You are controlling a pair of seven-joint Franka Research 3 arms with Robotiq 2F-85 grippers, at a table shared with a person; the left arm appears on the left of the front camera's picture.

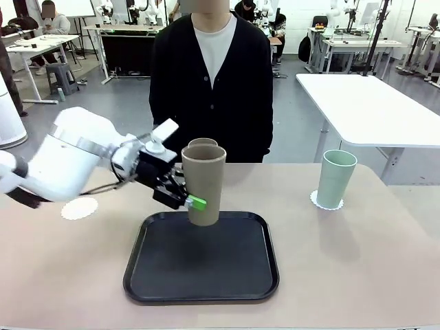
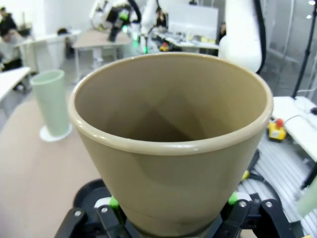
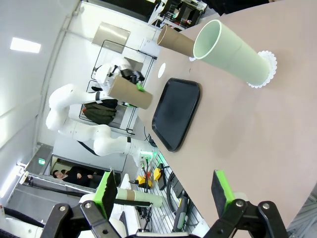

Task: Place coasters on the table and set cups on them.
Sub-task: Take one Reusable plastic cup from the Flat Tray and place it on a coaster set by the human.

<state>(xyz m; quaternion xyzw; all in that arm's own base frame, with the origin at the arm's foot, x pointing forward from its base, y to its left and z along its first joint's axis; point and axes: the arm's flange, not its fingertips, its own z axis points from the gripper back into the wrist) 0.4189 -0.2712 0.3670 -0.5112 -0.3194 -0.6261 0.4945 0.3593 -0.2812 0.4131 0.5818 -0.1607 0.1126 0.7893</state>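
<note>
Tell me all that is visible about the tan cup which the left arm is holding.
The tan cup is a tall, tapered, handleless tumbler with a matte, plastic-looking surface and a rounded rim. It looks empty inside and stands upright. The left end effector clamps it low on its side with green pads; in the front view its base seems raised just above the black tray. A second tan cup stands behind it.
</note>
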